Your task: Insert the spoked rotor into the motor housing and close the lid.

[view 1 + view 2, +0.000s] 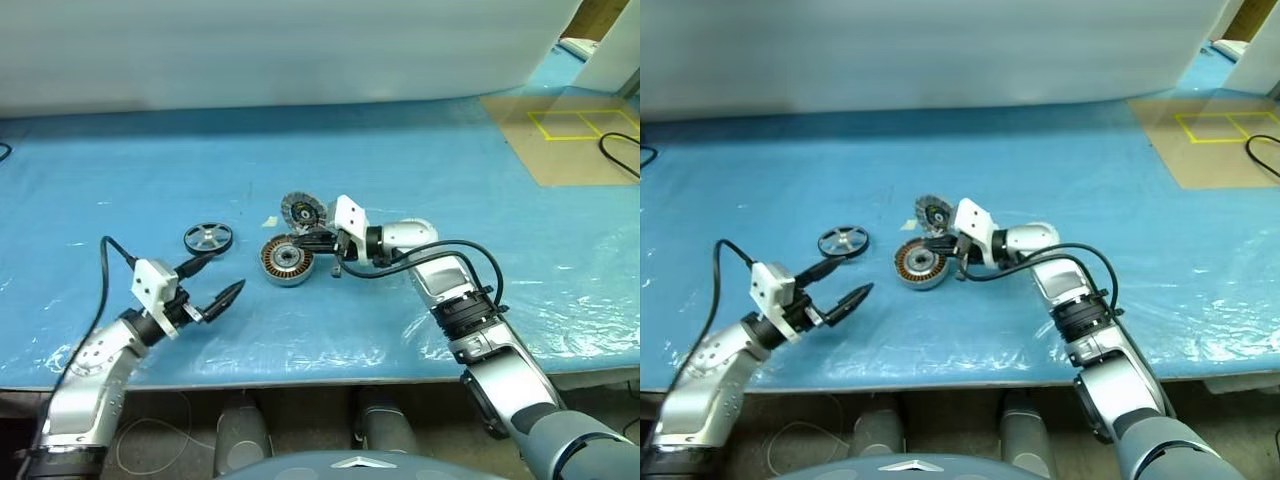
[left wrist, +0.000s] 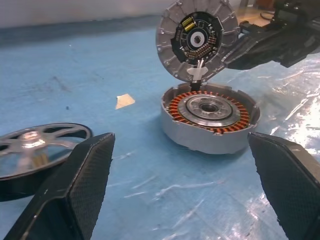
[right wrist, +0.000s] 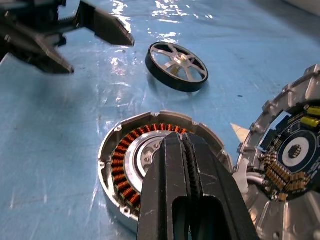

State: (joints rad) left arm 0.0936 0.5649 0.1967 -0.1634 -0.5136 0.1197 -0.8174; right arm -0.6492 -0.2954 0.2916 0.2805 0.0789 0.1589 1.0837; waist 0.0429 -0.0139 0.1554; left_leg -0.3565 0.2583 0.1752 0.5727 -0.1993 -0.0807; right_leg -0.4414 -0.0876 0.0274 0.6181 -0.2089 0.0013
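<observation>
Right hand (image 1: 312, 240) clenched, empty, beside upright lid (image 1: 299, 211); left hand (image 1: 222, 278) released; spoked rotor (image 1: 208, 238) flat.

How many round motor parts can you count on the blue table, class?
3: the rotor lies flat to the left, the housing sits in the middle, and the lid stands tilted up just behind the housing. None seems hidden.

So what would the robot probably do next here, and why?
Probably the open left gripper reaches for the spoked rotor and picks it up. The rotor lies flat on the blue table cover, apart from the motor housing, whose copper windings are exposed. The lid stands tilted up beside the shut right gripper.
</observation>
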